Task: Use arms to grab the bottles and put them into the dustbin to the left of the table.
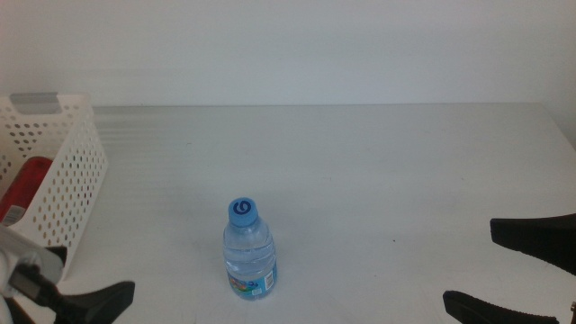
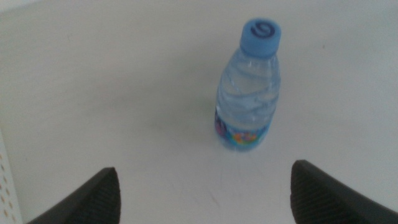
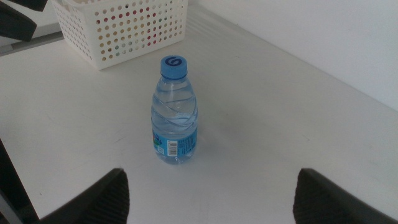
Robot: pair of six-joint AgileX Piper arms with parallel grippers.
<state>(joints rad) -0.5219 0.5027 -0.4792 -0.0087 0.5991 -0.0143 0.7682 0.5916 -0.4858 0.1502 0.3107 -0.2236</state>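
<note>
A small clear bottle [image 1: 249,252] with a blue cap [image 1: 242,211] stands upright on the white table [image 1: 378,171], its long axis vertical and the cap pointing straight up. It sits toward the near edge of the table, a little left of the middle in the middle view, with its coloured label band wrapped around the lower part of the body. The white basket [image 1: 63,162] with round holes in its walls stands at the far left side of the table, well apart from the bottle, and something red [image 1: 27,184] lies inside it, seen through the open top. The left gripper [image 1: 67,301] shows at the bottom left corner of the middle view, near the basket's front wall and to the left of the bottle; in the left wrist view its two dark jaws are spread wide with nothing between them, and the bottle [image 2: 249,93] stands ahead of the gap, not touching either jaw. The right gripper [image 1: 517,270] reaches in from the right edge, well apart from the bottle; its jaws are also spread wide and empty, and its wrist view shows the bottle [image 3: 175,112] standing ahead of them with the basket [image 3: 121,28] beyond it.
</note>
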